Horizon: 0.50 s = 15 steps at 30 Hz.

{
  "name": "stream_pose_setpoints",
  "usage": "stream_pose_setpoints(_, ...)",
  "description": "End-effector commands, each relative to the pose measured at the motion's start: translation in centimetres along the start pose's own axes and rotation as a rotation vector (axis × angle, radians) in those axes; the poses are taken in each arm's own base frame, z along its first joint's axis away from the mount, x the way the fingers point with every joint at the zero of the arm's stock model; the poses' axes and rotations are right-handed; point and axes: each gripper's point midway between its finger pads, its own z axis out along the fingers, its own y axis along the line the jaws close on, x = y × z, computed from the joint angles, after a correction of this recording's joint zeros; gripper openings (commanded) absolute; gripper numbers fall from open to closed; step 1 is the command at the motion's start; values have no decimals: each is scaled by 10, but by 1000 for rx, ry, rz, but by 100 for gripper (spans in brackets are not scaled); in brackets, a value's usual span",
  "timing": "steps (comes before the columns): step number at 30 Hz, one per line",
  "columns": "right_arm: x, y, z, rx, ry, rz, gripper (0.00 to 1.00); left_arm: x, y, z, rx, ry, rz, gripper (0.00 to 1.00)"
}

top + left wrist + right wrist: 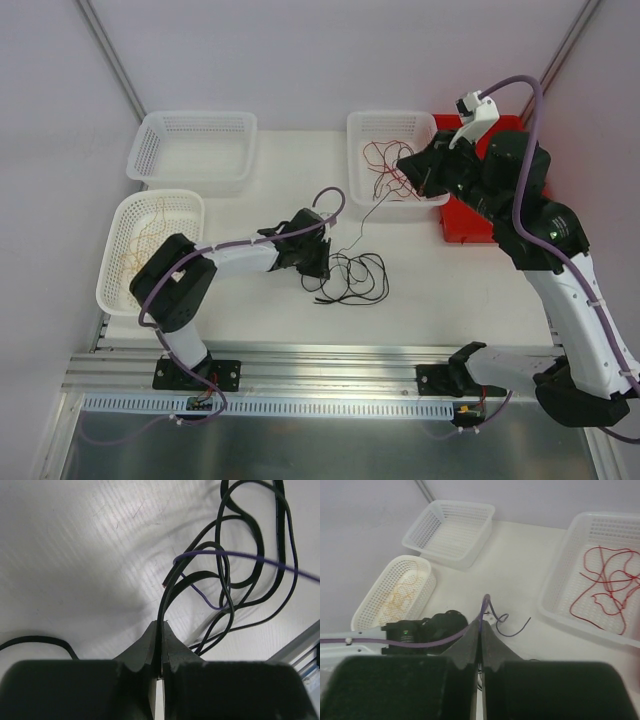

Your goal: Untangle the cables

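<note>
A tangle of black cable (352,277) lies in loops on the white table in front of my left arm. My left gripper (320,266) is down at the tangle's left side, shut on a strand of the black cable (250,555), which rises out between the fingertips (161,625). A thin dark purple cable (240,558) crosses over the black loops and climbs to my right gripper (408,170), raised by the basket of red cables (385,160). In the right wrist view that gripper (481,626) is shut on the purple cable (515,632). Yellow cables (145,245) lie in the left basket.
An empty white basket (195,150) stands at the back left. The oval basket (380,587) with yellow cables sits at the left edge. The rectangular basket (555,587) holds the red cables. A red tray (465,225) lies under my right arm.
</note>
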Motion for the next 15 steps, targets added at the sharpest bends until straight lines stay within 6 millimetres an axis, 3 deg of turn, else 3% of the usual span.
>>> stream_pose_setpoints(1, -23, -25, -19, 113, -77, -73, 1, -6, 1, -15, -16, -79, 7, 0)
stream_pose_setpoints(9, -56, -89, -54, 373, -171, -108, 1, 45, 57, -41, -215, -36, -86, 0)
stream_pose_setpoints(15, -80, -114, -76, 485, -227, -112, 1, 69, 89, -61, -313, -17, -210, 0)
